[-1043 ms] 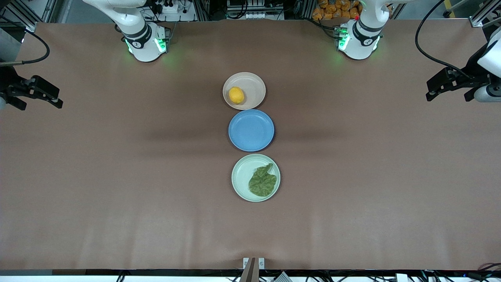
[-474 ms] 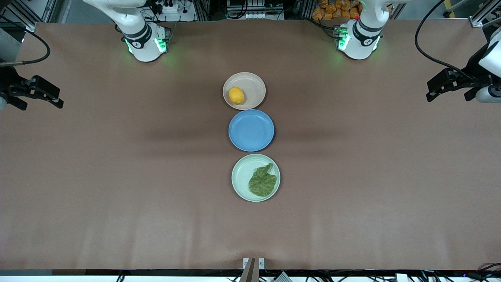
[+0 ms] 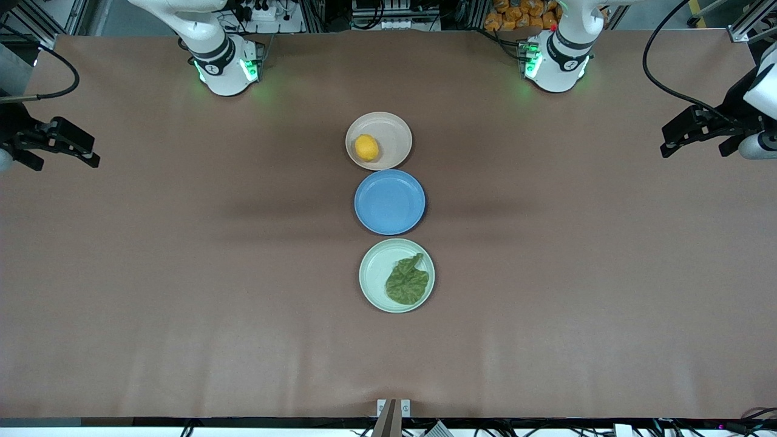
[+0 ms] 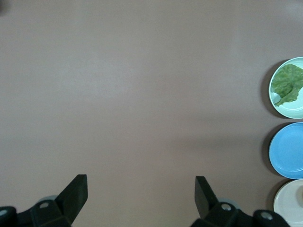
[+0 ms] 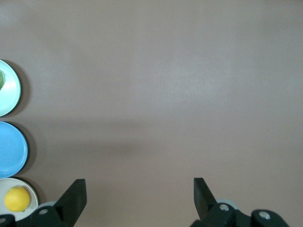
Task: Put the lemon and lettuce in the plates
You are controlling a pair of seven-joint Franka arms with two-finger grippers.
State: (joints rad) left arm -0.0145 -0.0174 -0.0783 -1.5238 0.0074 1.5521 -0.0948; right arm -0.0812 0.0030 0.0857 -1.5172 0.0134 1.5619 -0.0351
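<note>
Brown matte surface (image 3: 182, 273) stretches wide and bare around a short line of three plates down its middle, and you have both arms drawn back over its ends. Your left pincer (image 4: 141, 195) hangs over the left arm's end with its jaws spread wide and nothing between them; your right pincer (image 5: 140, 195) hangs over the right arm's end, likewise wide and empty. Look at the plates: the lemon (image 3: 366, 147) sits in the beige-pink plate (image 3: 397, 130), the one farthest from the front camera, off-centre toward the right arm's end. The lettuce (image 3: 407, 281) lies in the mint green plate (image 3: 373, 267), nearest the front camera, spread toward the left arm's end with its stem tip pointing toward the blue plate (image 3: 390, 201), which sits empty between the other two. By my reading the task is done, so no grasp is called for. Should you need to reach again, the lemon lies closer to the right arm's base and the lettuce toward the left arm's end, with open surface between each pincer and the plates, and the surface edges well apart from them.
</note>
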